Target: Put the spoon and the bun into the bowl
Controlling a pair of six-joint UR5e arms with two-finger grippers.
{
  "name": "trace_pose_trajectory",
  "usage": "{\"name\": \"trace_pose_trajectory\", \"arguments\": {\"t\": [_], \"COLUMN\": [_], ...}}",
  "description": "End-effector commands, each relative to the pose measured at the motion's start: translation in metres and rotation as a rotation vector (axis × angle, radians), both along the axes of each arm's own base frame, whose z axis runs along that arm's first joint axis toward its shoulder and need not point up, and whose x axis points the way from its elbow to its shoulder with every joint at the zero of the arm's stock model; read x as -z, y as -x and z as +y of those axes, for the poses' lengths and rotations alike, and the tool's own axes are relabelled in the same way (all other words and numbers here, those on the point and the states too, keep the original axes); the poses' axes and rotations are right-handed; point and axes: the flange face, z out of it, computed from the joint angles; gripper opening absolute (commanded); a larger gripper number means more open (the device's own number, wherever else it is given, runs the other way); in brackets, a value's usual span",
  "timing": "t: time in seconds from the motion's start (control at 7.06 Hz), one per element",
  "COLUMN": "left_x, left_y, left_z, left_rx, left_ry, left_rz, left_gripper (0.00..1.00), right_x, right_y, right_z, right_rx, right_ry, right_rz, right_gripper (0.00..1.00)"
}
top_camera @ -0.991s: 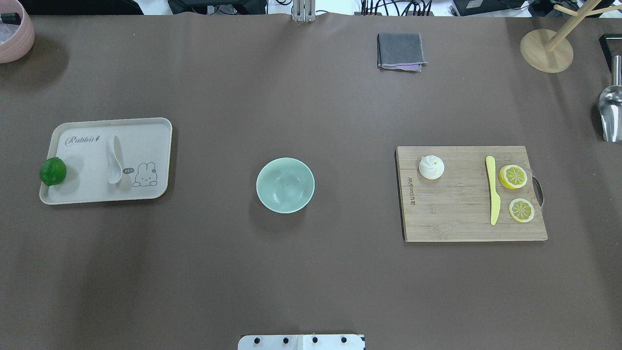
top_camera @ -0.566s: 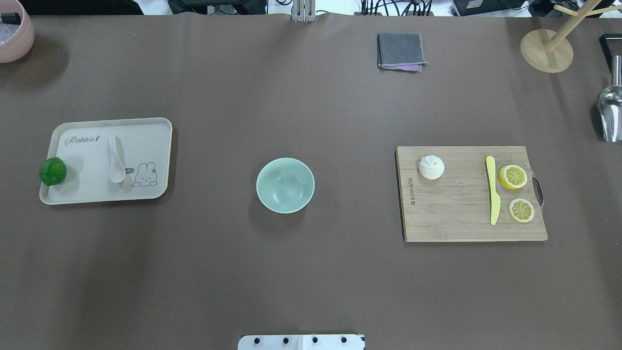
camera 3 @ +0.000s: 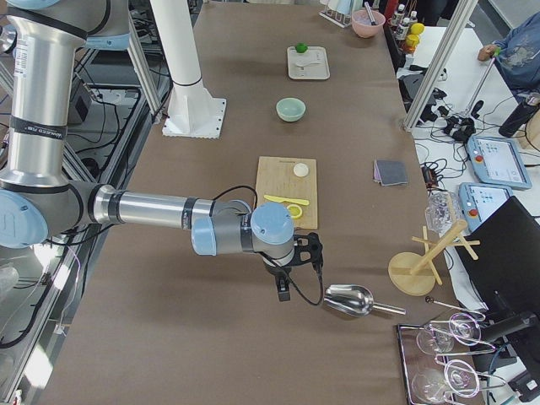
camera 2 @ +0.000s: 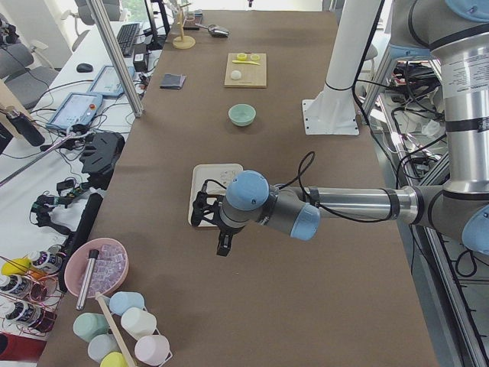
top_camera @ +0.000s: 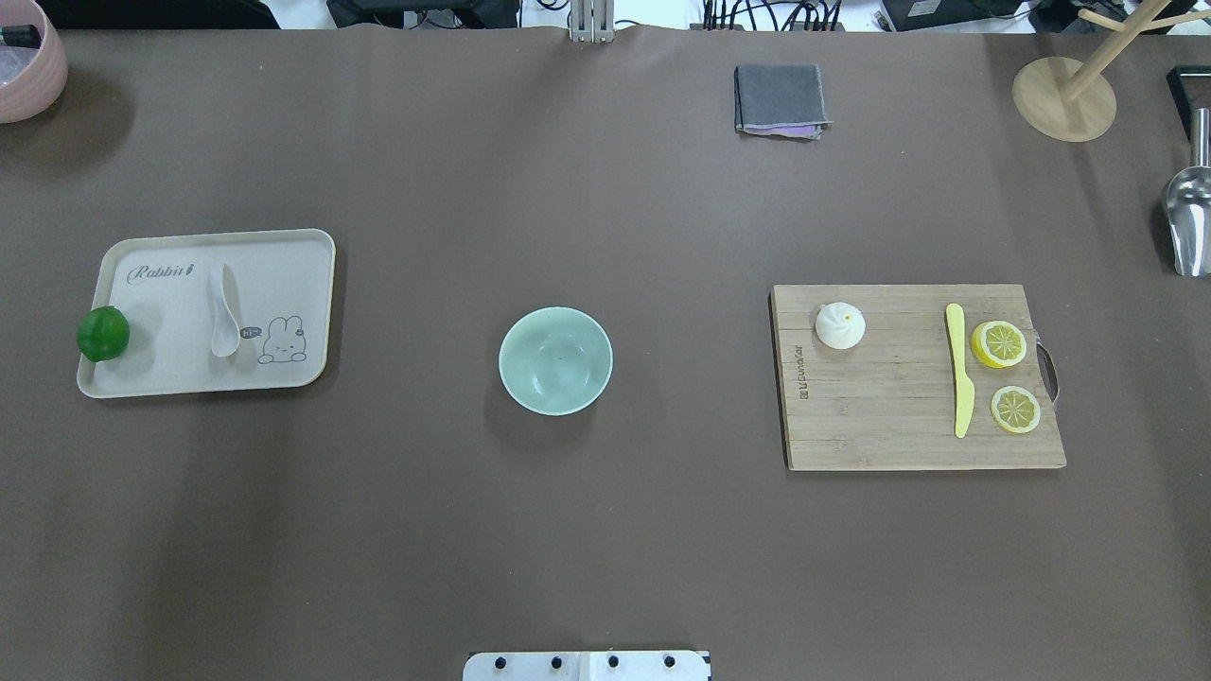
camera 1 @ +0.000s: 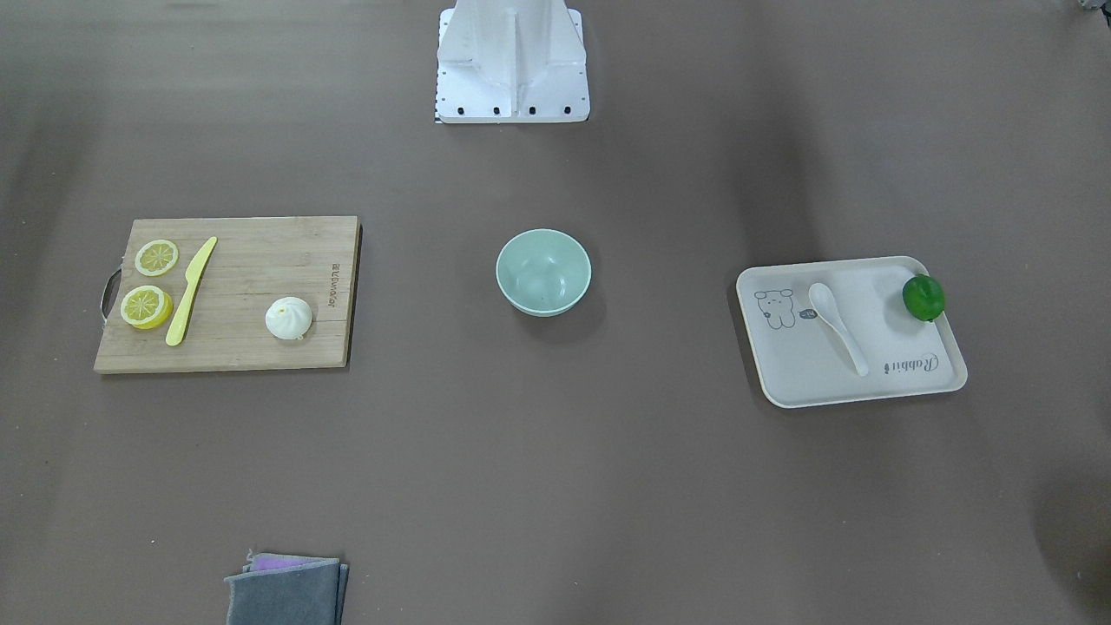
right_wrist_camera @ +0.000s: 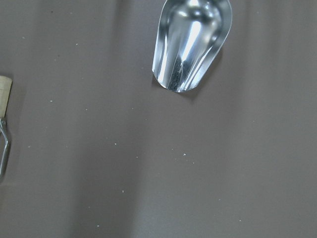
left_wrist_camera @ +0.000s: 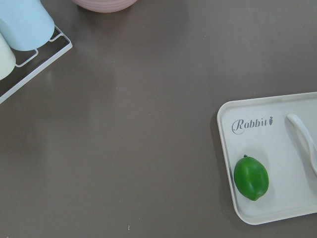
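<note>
The white spoon (top_camera: 224,317) lies on a beige tray (top_camera: 284,265) at the left; its handle also shows in the left wrist view (left_wrist_camera: 304,141). The white pleated bun (top_camera: 840,325) sits on a wooden cutting board (top_camera: 889,416) at the right. The mint-green bowl (top_camera: 555,360) stands empty in the middle of the table. Neither gripper shows in the overhead or front view. The left gripper (camera 2: 221,245) hangs above the table beyond the tray's outer end. The right gripper (camera 3: 283,291) hangs beyond the board, near a metal scoop (camera 3: 348,300). Both are open.
A green lime (top_camera: 103,333) sits on the tray's left edge. A yellow knife (top_camera: 959,369) and two lemon slices (top_camera: 999,343) lie on the board. A grey cloth (top_camera: 780,98), a wooden stand (top_camera: 1064,99) and a pink bowl (top_camera: 24,57) are at the far edge.
</note>
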Motion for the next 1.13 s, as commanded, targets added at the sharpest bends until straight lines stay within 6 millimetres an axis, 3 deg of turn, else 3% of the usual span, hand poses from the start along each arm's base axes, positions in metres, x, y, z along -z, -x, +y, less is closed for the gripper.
{"name": "trace_pose_trajectory", "arguments": {"t": [0.0,0.28,0.42,0.71,0.99], "left_x": [0.005,0.001,0.005,0.033,0.085], "left_y": [-0.003,-0.003,-0.011,-0.054,-0.124], "left_z": [0.000,0.002,-0.004,-0.029,-0.076], "left_rx": [-0.009,-0.007,0.002,0.001,0.029], "left_ry": [-0.039,-0.033,-0.006,0.056,0.116], "left_rz": [-0.002,-0.002,0.011,0.049,0.058], "left_gripper": [0.98,0.97,0.91,0.87,0.88], "right_x": [-0.012,-0.002,0.000,0.028,0.063], "right_y": [0.001,0.003,0.004,0.012,0.039], "right_z": [0.020,0.019,0.017,0.010,-0.001], "right_rx": [-0.002,0.001,-0.003,-0.038,-0.050], "right_ry": [-0.043,-0.062,-0.059,-0.041,-0.011], "right_rz": [-0.005,-0.033,-0.046,-0.078,-0.123], "right_gripper": [1.00,1.00,1.00,1.00,1.00]}}
